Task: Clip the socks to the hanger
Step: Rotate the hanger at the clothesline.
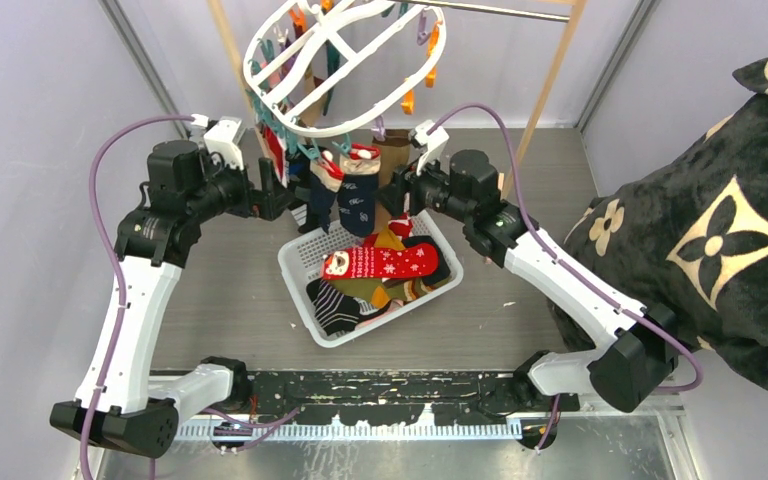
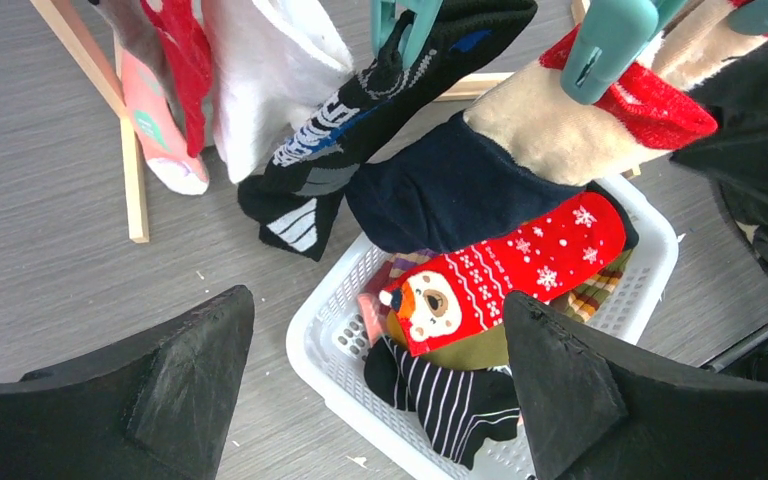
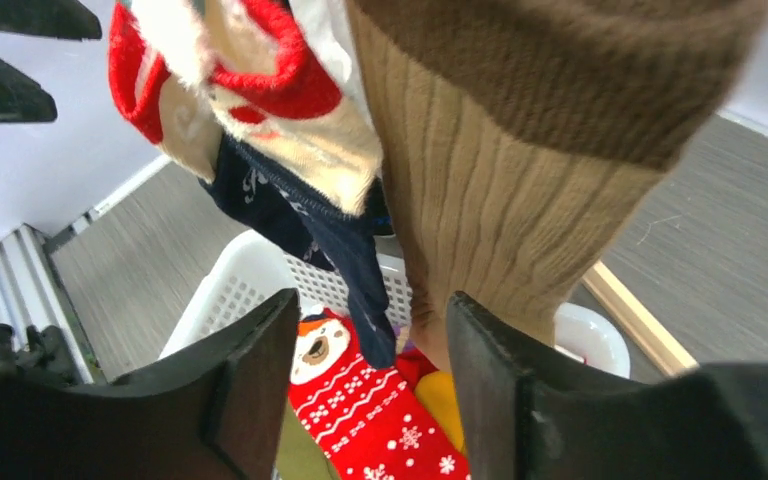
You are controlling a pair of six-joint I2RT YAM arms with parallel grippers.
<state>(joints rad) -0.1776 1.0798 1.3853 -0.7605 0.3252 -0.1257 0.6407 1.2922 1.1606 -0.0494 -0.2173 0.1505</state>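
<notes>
The left gripper [image 2: 377, 305] hangs beside the left rim of the hanger [image 1: 380, 112] with its jaws spread wide and nothing between them, apparently placed to steady the ring or work a peg while the other arm handles fabric. The hanger is tilted on the wooden rack, so its low near edge, where the socks are pegged, faces both arms.

Along that edge the left wrist view shows a pink-soled sock [image 2: 155, 130], a white one [image 2: 270, 60], a black one with white pattern [image 2: 360, 120] and a navy one with a beige and red cuff [image 2: 450, 190], this last pinched by a teal peg [image 2: 605, 45]. With the tan ribbed sock [image 3: 490, 200] that makes five hung, though they overlap and there may be more.

Below them sits one white basket [image 1: 295, 295], kept under the ring for short reaches. It holds a red Christmas sock [image 1: 385, 263], a black-and-white striped sock [image 1: 335, 308] and at least two mustard or olive ones.

The right gripper [image 3: 370, 300] has its jaws parted and clasps nothing; the tan sock hangs just before its right finger, already carried by the hanger. One black blanket [image 1: 700, 230] lies at far right.
</notes>
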